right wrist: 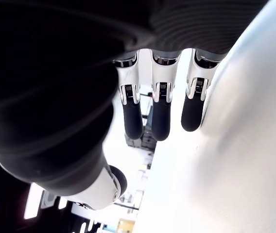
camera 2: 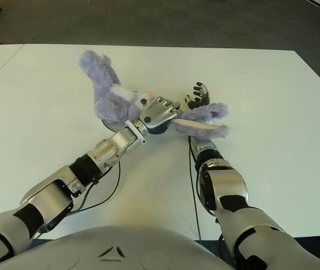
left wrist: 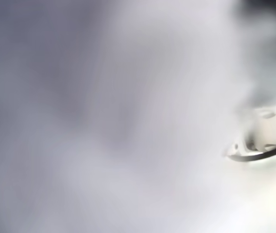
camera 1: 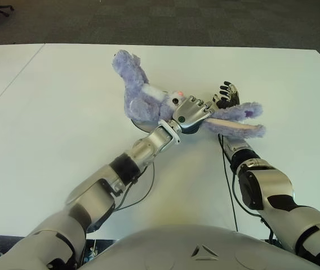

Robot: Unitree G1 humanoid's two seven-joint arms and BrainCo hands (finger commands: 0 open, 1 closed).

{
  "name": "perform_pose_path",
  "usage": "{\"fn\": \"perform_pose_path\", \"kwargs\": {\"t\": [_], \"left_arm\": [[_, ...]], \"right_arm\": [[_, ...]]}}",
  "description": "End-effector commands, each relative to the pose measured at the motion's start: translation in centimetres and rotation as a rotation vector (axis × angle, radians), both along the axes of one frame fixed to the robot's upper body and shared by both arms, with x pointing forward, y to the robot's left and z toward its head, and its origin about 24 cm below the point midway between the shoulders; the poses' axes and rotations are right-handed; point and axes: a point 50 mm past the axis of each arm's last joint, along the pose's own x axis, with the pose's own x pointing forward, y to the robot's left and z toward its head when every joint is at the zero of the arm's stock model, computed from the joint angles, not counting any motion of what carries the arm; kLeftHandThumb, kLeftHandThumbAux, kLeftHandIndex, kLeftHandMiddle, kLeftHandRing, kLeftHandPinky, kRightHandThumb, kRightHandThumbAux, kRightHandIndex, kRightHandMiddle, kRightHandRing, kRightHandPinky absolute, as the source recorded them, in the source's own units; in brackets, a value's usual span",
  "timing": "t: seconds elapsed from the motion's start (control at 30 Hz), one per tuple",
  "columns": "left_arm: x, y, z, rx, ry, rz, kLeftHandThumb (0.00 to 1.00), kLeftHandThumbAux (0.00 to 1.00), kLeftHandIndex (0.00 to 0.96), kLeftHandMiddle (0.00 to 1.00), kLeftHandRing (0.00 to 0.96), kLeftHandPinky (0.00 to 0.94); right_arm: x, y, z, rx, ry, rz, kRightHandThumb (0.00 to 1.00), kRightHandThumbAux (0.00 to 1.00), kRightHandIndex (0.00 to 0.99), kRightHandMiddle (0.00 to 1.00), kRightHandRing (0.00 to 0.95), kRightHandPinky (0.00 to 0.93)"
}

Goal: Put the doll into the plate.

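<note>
At mid-bench (camera 1: 64,101), the left hand (camera 1: 191,111) clamps its fingers on the doll (camera 1: 149,98) over the barely visible plate (camera 1: 143,125), right hand (camera 1: 227,94) spread and empty; release is judged next.

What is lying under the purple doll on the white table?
Under the doll a dark curved rim shows, maybe the plate; the rest is covered. The left hand lies over the doll's head. The right hand is partly hidden behind its long ear, fingers extended.
</note>
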Motion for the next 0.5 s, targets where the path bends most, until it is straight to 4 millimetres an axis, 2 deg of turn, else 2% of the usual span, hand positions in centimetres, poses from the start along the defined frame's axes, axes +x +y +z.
{"fn": "perform_pose_path", "kwargs": {"t": [0.03, 0.07, 0.13, 0.3, 0.43, 0.47, 0.5], "left_arm": [[-0.11, 0.95, -2.37, 0.113, 0.114, 0.04, 0.673, 0.713, 0.4, 0.369, 0.424, 0.374], [-0.09, 0.99, -2.42, 0.121, 0.131, 0.047, 0.337, 0.62, 0.113, 0.141, 0.138, 0.104], [-0.09, 1.07, -2.5, 0.142, 0.166, 0.064, 0.18, 0.578, 0.015, 0.025, 0.022, 0.014], [-0.21, 1.08, -2.57, 0.168, 0.195, 0.094, 0.107, 0.533, 0.0, 0.0, 0.0, 0.0], [-0.29, 1.1, -2.59, 0.162, 0.199, 0.117, 0.08, 0.462, 0.0, 0.0, 0.0, 0.0], [-0.27, 1.08, -2.59, 0.159, 0.197, 0.122, 0.081, 0.408, 0.0, 0.0, 0.0, 0.0], [-0.25, 1.06, -2.6, 0.154, 0.194, 0.126, 0.081, 0.394, 0.0, 0.0, 0.0, 0.0]], "right_arm": [[-7.13, 0.07, -9.0, 0.05, 0.428, -0.04, 0.553, 0.884, 0.144, 0.264, 0.269, 0.265], [-7.14, 0.07, -9.0, 0.049, 0.428, -0.04, 0.546, 0.878, 0.146, 0.263, 0.271, 0.273], [-7.2, 0.05, -9.04, 0.046, 0.428, -0.039, 0.536, 0.877, 0.143, 0.256, 0.265, 0.271], [-7.28, -0.03, -9.18, 0.03, 0.448, -0.036, 0.498, 0.884, 0.131, 0.238, 0.252, 0.261], [-7.43, -0.14, -9.32, 0.011, 0.463, -0.036, 0.48, 0.881, 0.123, 0.226, 0.242, 0.248], [-7.37, -0.12, -9.27, 0.002, 0.463, -0.035, 0.46, 0.88, 0.105, 0.203, 0.217, 0.216], [-7.28, -0.1, -9.22, -0.01, 0.465, -0.034, 0.454, 0.88, 0.101, 0.197, 0.21, 0.208]]}}
